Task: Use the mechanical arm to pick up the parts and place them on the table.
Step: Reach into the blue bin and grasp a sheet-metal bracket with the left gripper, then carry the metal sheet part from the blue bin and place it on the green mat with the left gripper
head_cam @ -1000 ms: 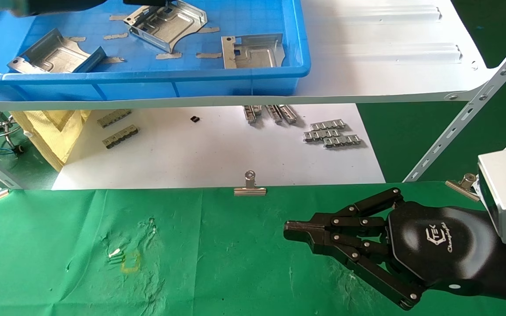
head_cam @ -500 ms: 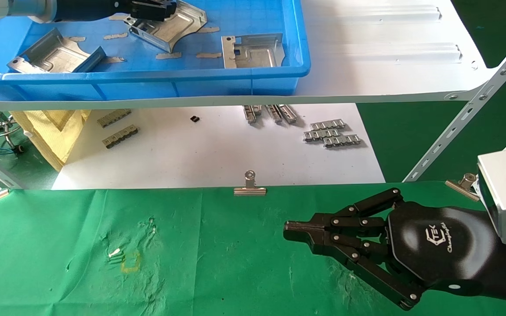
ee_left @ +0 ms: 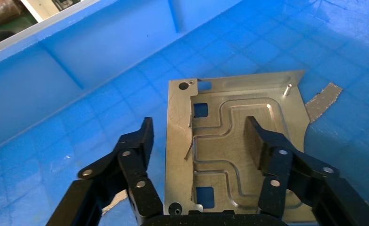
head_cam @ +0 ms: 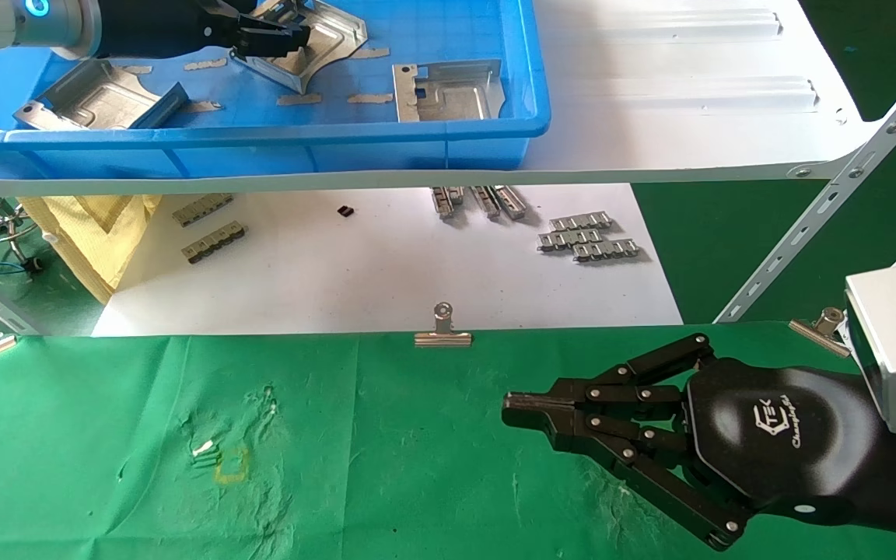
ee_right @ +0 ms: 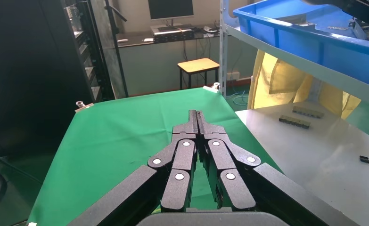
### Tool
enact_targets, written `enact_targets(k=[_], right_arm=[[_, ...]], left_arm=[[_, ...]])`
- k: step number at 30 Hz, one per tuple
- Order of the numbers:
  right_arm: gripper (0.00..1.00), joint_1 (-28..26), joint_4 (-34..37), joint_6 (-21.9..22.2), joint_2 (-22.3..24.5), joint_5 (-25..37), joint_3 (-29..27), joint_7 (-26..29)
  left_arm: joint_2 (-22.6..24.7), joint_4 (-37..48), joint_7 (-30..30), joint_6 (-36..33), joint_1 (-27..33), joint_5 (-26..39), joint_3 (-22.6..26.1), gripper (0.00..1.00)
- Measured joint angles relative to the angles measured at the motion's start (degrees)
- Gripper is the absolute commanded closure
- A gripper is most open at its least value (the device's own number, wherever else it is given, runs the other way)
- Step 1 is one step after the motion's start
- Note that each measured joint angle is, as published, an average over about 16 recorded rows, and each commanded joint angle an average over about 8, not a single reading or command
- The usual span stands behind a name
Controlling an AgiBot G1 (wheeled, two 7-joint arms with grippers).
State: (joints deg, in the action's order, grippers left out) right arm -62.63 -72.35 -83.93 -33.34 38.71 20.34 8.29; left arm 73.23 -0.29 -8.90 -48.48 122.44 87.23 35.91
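Three silvery parts lie in the blue tray (head_cam: 261,140) on the shelf: one at the left (head_cam: 98,97), one in the middle (head_cam: 331,39) and one at the right (head_cam: 448,93). My left gripper (head_cam: 292,35) is open over the middle part. In the left wrist view the gripper (ee_left: 199,136) straddles one long edge of the part (ee_left: 229,141): one finger is outside that edge, the other is over the embossed channels. My right gripper (head_cam: 514,404) is shut and empty, high over the green table (head_cam: 386,467); the right wrist view shows its fingertips (ee_right: 197,115) pressed together.
The tray stands on a white shelf board (head_cam: 689,93) held by a slanted metal bracket (head_cam: 829,210). Below it, a white board carries small ridged strips (head_cam: 588,233). A binder clip (head_cam: 442,330) grips the table's far edge. A yellow square outline (head_cam: 232,464) marks the cloth.
My left arm has come further into the tray and its gripper has come down over the middle part. The right arm has not moved.
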Motion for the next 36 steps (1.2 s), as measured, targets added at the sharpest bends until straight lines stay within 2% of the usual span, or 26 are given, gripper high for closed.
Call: enact_targets(k=[23,24,31,32,36], right_arm=[[0.99,0.0,0.0,0.0,0.0,0.0,0.0,0.0],[0.95,0.0,0.0,0.0,0.0,0.0,0.0,0.0],[0.1,0.0,0.0,0.0,0.0,0.0,0.0,0.0],[0.02,0.0,0.0,0.0,0.0,0.0,0.0,0.0],[0.0,0.0,0.0,0.0,0.0,0.0,0.0,0.0]], left_arm=[[-1.6,-1.4,2.7,-2.3,1.0,-1.2,-0.8,1.0],[-1.9,-1.7,3.2,-2.9,1.0,-1.6,-1.1,1.0],[-5.3,-4.4,8.4,-12.1,1.5,-5.1,-3.3,1.0],[-6.0,-4.8,9.3,-14.1,1.5,-5.7,-3.7,1.0],[-9.0,-6.2,13.7,-22.8,1.3,-8.1,-5.1,1.0]])
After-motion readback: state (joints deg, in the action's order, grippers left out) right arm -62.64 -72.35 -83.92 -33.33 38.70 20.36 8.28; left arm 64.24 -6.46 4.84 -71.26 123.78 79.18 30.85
